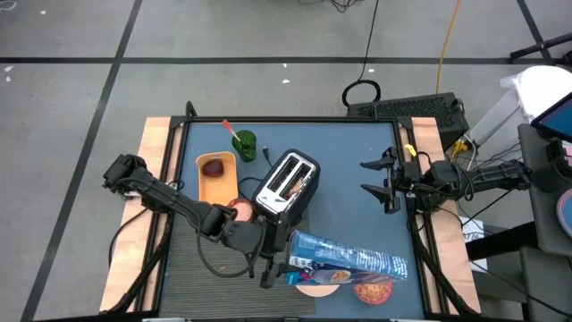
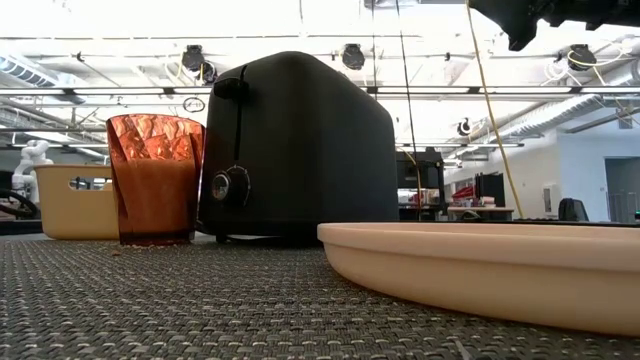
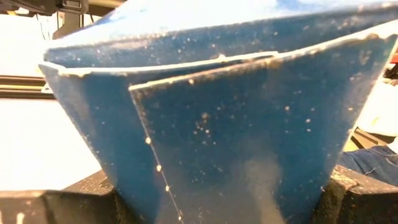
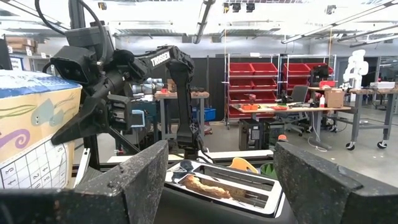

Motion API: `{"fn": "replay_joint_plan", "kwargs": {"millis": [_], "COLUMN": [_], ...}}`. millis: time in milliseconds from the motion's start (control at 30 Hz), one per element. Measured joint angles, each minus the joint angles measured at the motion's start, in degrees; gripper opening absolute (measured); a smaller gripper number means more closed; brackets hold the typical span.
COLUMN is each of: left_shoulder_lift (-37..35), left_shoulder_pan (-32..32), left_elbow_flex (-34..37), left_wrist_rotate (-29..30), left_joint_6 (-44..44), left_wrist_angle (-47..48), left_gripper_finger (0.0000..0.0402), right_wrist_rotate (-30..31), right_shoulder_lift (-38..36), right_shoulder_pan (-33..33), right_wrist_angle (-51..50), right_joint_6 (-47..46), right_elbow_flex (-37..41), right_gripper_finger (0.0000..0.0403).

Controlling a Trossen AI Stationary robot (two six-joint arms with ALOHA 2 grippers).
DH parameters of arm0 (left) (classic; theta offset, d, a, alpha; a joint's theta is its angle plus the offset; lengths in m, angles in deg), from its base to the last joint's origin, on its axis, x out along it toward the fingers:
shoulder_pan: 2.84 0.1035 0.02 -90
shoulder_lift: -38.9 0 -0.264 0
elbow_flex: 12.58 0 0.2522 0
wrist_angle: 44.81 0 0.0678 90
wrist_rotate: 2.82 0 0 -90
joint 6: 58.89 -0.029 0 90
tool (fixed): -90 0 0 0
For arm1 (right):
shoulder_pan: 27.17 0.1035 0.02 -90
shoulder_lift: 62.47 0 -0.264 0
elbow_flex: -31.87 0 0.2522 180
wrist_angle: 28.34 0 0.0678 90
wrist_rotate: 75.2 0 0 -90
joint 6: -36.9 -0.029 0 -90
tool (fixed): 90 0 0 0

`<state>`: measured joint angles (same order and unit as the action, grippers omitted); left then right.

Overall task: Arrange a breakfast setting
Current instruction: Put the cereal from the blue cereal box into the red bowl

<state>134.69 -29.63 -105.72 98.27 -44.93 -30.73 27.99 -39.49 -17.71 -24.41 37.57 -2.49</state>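
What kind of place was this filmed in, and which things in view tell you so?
Most likely a robotics lab or workshop, not a kitchen. Red parts bins on shelving and workbenches stand behind the table, and industrial ceiling lights hang overhead. The toaster sits on a test table.

left arm reaches from the table's left edge diagonally toward the near middle, elbow bent, wrist high. left gripper [image 1: 273, 266] is clamped on a blue box that fills its wrist view; its dark fingers [image 3: 357, 199] show at either side of the box's base, pressed against it. right arm comes in from the table's right edge, roughly level, wrist pointing toward the table centre. right gripper [image 1: 382, 185] hangs with jaws spread wide, nothing between its fingers [image 4: 140, 186], and stands well apart from the left gripper.
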Motion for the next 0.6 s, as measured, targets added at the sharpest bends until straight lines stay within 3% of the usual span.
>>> {"fn": "replay_joint_plan", "kwargs": {"millis": [267,600], "left_shoulder_lift": [-0.12,-1.14], "left_shoulder_pan": [-0.80,-2.84], "left_elbow_flex": [0.00,0.01], "left_wrist_rotate": [0.19,4.71], "left_joint_6": [0.00,-3.89], "left_wrist_angle": [-0.24,-1.67], "left_gripper_finger": [0.0289,0.0289], "right_wrist_rotate": [0.00,0.00], "right_shoulder_lift": [0.00,0.02], "right_shoulder_pan": [0.01,0.02], "right_wrist_angle": [0.00,0.02], "right_joint_6": [0.00,-0.02], "right_elbow_flex": [0.00,0.00], "right_gripper_finger": [0.0279,0.0279]}}
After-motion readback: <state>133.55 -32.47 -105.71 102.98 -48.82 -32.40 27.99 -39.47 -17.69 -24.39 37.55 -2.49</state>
